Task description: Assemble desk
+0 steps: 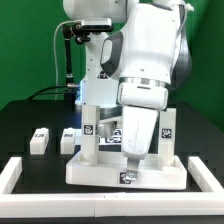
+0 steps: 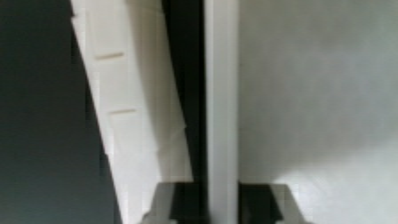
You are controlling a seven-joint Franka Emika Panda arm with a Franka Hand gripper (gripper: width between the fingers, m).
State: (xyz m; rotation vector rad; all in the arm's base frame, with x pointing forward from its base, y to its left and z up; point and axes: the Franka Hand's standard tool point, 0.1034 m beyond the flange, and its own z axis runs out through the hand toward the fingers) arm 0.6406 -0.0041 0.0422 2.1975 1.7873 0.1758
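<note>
In the exterior view, the desk top [image 1: 100, 172] lies on the black surface [image 1: 15, 130], behind the white border frame [image 1: 12, 178]. Two upright legs [image 1: 90, 128] stand in this tray, one at each end. Two loose legs [image 1: 40, 141] sit outside it, on the exterior view's left. The pincer [image 1: 131, 168] reaches down to the tray's front rim.

In the wrist view, the pincer [image 2: 221, 205] is clamped on that thin rim [image 2: 221, 90].
</note>
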